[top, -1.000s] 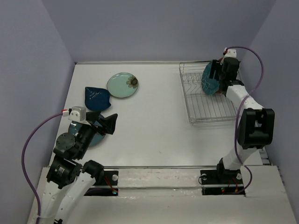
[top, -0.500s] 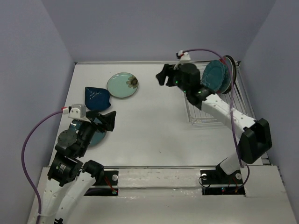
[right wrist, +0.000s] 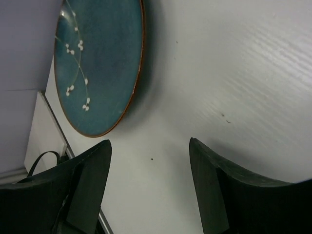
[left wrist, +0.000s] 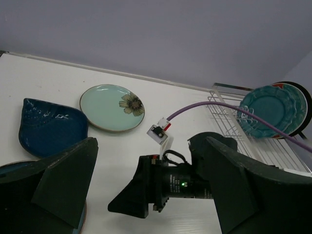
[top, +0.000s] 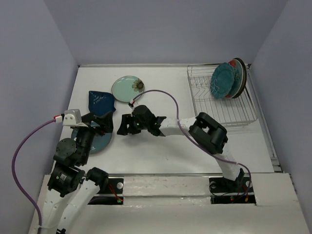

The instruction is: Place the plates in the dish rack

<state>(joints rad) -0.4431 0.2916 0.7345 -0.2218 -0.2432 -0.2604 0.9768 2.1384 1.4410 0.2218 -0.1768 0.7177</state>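
**Plates in the rack, plates on the table**

The dish rack [top: 229, 109] sits at the far right, well apart from both grippers. The scalloped teal plate [top: 222, 81] stands up in it, with other plates behind. The blue-teal round plate [right wrist: 97, 63] lies flat on the table [top: 161, 151], near the right gripper [right wrist: 148, 144]. It has a brown edge and little white dots. The right gripper is spread wide and holds nothing. The left gripper [top: 101, 124] hangs over that plate, wide apart and empty too.
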